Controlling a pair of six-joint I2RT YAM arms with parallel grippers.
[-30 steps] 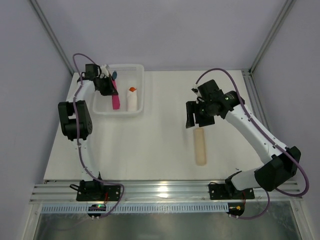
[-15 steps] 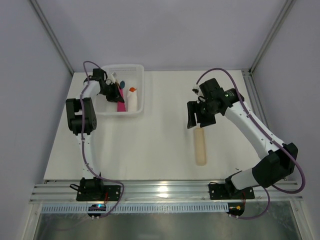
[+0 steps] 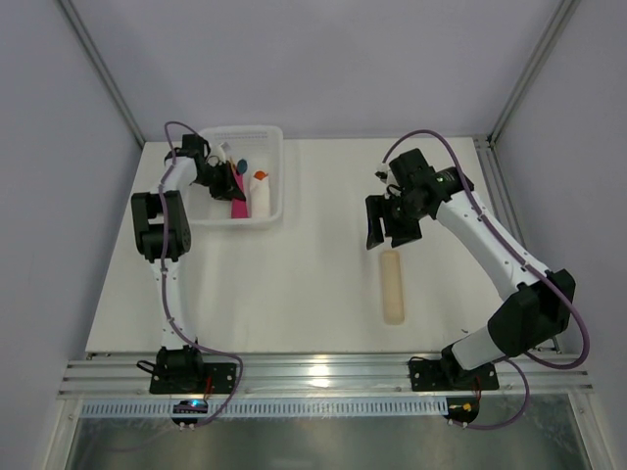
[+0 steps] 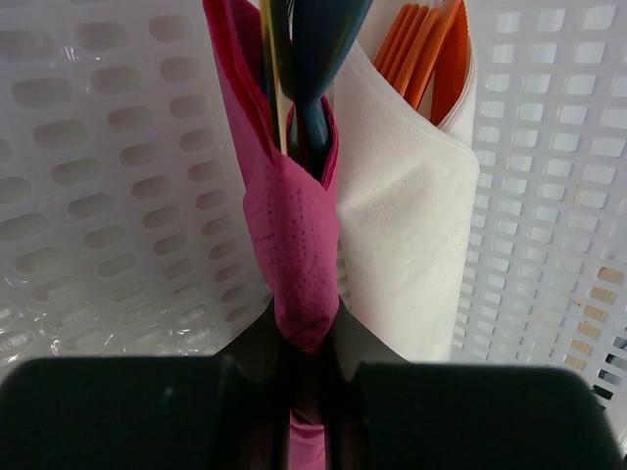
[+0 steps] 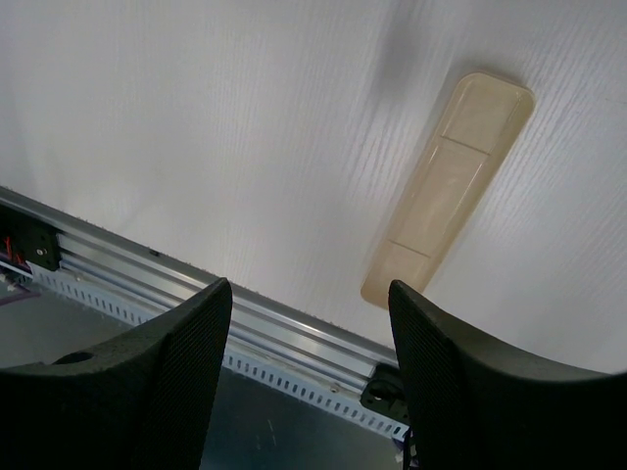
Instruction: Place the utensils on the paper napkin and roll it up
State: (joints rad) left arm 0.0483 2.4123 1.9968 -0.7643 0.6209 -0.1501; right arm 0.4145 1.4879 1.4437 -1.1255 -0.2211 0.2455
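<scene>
Task looks nearly done: the napkin [image 4: 292,245] is seen rolled into a tight tube w/ the utensils [image 4: 315,69] tucked inside, blue handles and a thin yellow edge poking out the top. It is inside the basket [image 4: 98,186], pressed along one side against a white roll [image 4: 407,235] w/ orange pieces in it. Whether it rests on the basket floor can't be told. Placing and rolling are judged complete. What's left is prob. only for the bundle to be let go and the arm pulled clear. The left gripper [image 4: 306,338] is clamped narrow on the napkin's lower end, one finger each side. The right gripper [image 5: 309,294] is spread wide, w/ nothing held or touched. It is well apart from the basket, above the table [image 5: 176,117] near a beige strip [image 5: 449,186].
</scene>
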